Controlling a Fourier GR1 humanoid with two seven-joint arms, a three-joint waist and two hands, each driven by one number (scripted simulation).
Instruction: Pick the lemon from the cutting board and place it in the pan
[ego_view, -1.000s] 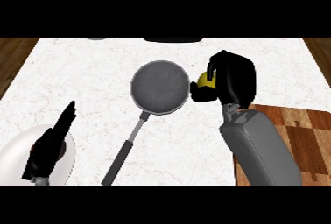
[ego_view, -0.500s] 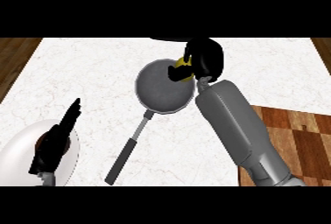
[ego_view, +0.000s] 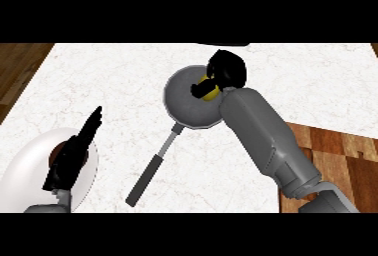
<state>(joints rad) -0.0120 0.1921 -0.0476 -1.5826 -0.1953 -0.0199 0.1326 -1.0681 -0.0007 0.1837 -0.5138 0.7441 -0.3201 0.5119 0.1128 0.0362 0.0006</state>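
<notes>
Bright, even light across the white marble counter (ego_view: 221, 165). No hard shadows, no glare. Black right hand (ego_view: 225, 70) reads as flat silhouette over the pan (ego_view: 184, 105).

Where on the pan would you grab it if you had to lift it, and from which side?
Take the pan by its long handle, near the free end at the lower left. The handle runs down and left from the round bowl, lying bare on the counter, while the right hand with the lemon hangs over the bowl. The left hand, open, is nearest.
</notes>
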